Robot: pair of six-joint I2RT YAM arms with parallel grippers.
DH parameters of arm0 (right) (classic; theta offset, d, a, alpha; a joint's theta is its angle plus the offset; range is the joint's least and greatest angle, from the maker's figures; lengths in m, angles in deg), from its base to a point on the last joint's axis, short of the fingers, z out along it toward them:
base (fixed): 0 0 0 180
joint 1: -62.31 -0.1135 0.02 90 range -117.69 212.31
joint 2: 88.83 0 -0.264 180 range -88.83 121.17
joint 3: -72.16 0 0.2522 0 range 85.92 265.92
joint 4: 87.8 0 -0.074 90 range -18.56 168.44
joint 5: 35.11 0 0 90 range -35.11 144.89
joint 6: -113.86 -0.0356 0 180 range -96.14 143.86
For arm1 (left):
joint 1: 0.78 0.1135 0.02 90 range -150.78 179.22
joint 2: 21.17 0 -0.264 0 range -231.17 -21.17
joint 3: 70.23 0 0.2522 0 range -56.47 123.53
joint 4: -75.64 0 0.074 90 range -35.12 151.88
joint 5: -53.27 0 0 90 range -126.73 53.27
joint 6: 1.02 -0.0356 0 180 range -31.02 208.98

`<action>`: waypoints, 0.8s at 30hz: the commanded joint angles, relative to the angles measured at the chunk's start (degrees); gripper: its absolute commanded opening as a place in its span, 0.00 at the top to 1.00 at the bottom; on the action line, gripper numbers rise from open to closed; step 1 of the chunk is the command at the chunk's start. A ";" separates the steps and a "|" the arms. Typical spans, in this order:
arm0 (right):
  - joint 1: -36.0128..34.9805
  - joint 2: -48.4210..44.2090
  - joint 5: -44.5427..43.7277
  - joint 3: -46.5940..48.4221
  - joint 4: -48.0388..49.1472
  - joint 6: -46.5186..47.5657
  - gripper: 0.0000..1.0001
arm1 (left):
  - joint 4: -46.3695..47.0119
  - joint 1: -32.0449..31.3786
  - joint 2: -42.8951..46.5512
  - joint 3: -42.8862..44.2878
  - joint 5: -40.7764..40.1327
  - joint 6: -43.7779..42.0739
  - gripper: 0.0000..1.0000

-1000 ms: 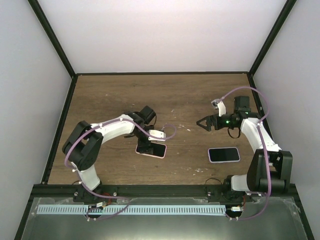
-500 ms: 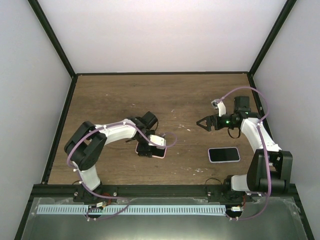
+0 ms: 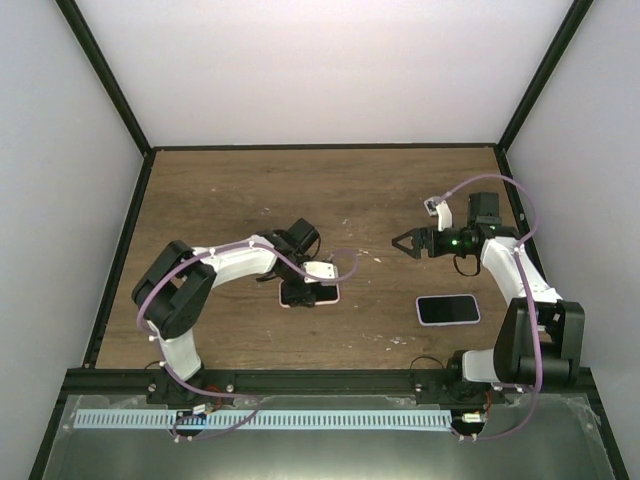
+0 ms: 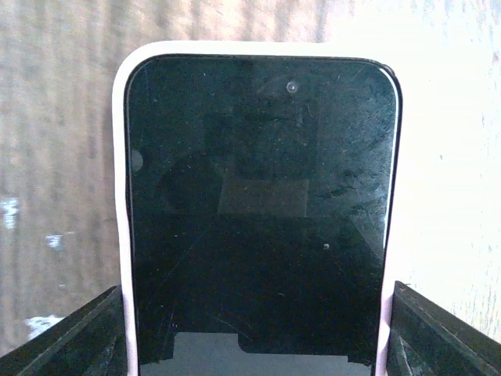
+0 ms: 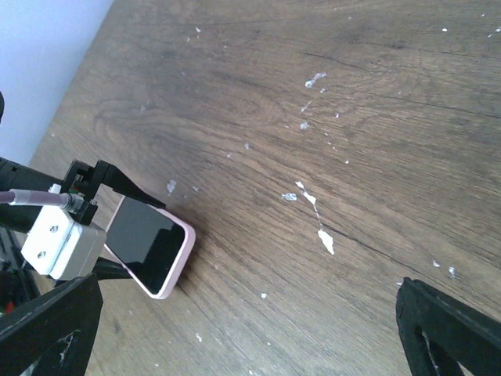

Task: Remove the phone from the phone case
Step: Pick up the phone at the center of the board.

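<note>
The phone (image 4: 258, 211), dark screen up, sits in a pale pink phone case (image 4: 120, 196) that lies flat on the wooden table (image 3: 220, 190). In the top view it is left of centre, phone case (image 3: 332, 293). My left gripper (image 4: 257, 321) straddles its near end, and a black finger (image 4: 86, 337) lies against each long side of the case. The right wrist view shows the same phone case (image 5: 182, 254) between those fingers. My right gripper (image 3: 399, 244) hovers open, well to the right of the case, with nothing between its fingers (image 5: 450, 333).
A second dark phone (image 3: 447, 309) lies flat near the right arm's base. White specks and scratches (image 5: 317, 227) mark the wood. Black frame posts and pale walls (image 3: 60, 200) close in the table on three sides.
My left gripper has slid right and come down over the cased phone, its jaws narrowing onto the case's sides. The phone has shifted slightly right. The right arm has stayed put.
</note>
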 commanded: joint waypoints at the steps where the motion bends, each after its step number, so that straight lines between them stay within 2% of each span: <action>1: -0.21 -1.36 4.61 -0.12 5.31 -7.24 0.00 | 7.24 -0.28 5.15 2.68 -0.08 12.19 0.57; 9: -3.67 1.38 9.10 2.17 11.18 -19.22 0.00 | 14.99 -0.48 8.58 8.66 -6.90 24.85 0.65; 15: -7.01 5.80 14.15 7.80 13.73 -27.68 0.01 | 16.50 -0.97 8.60 13.44 -9.61 28.36 0.68; 18: -9.54 7.39 14.82 10.30 14.49 -28.50 0.04 | 16.55 -1.34 8.82 14.91 -10.36 29.61 0.68; 24: -14.02 10.34 15.31 12.43 16.47 -29.52 0.19 | 16.53 -1.71 9.84 16.03 -11.26 30.86 0.68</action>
